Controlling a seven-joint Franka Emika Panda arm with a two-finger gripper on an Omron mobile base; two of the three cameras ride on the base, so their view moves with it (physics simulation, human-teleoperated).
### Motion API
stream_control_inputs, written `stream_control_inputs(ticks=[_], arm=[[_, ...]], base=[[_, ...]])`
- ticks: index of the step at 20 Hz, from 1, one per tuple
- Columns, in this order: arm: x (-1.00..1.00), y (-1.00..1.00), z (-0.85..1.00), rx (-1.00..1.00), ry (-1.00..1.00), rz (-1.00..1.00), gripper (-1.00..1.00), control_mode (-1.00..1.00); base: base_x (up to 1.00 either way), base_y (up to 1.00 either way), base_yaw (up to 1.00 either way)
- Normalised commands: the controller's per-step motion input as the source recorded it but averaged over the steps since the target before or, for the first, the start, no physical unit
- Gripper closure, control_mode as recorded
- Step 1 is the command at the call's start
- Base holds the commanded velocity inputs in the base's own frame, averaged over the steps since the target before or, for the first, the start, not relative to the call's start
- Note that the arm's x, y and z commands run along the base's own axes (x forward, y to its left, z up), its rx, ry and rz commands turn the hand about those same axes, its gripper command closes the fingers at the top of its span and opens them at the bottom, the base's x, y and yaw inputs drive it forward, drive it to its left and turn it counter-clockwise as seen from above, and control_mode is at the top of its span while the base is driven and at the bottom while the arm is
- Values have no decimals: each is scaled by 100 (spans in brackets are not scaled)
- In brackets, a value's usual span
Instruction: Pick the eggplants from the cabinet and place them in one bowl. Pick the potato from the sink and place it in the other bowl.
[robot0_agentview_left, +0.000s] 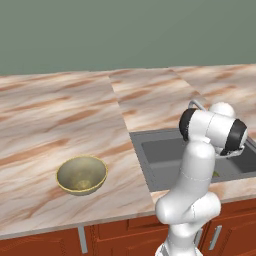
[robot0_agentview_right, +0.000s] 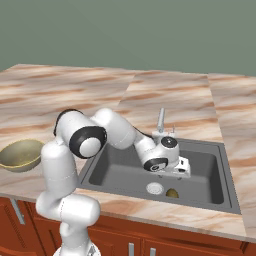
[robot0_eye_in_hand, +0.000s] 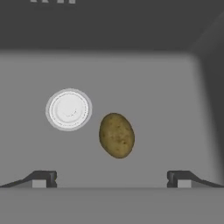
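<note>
Pincer is spread wide with nothing between the fingers, hanging over the sink and looking down at the basin floor. In the hand view the two dark fingertips sit at about 7 and 5 o'clock, far apart.

Potato lies on the sink floor, just below frame centre in the hand view and between the lines of the two fingers, clear of both. It's an olive-brown oval, long axis roughly 12 to 6 o'clock with a slight tilt. The white round drain is just beside it at its 10 o'clock; they look apart, not touching.

In the right base view the potato sits near the front wall of the basin, with the drain at its 9 o'clock. The pincer hangs above them, at the potato's 12 o'clock, with the arm reaching in over the sink's left rim. The faucet stands at the back edge of the sink, at 12 o'clock from the hand.

The olive-tan bowl sits upright on the marble surface, well to the sink's 9 o'clock, near the front edge. Its inside looks empty. In the right base view the same bowl is at the far left, partly behind the arm's elbow.

In the left base view the arm blocks most of the sink; a sliver of the potato shows past the forearm.
</note>
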Motion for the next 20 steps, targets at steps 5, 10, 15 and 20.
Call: stream_control_inputs(ticks=[5, 10, 15, 20], arm=[[18, -8, -15, 0, 0, 0, -100, -100], [16, -10, -16, 0, 0, 0, -100, -100], [1, -11, -19, 0, 4, 0, -100, -100], [0, -3, -21, 0, 3, 0, -100, -100]], base=[[0, 0, 0], [0, 0, 0], [0, 0, 0], [0, 0, 0]])
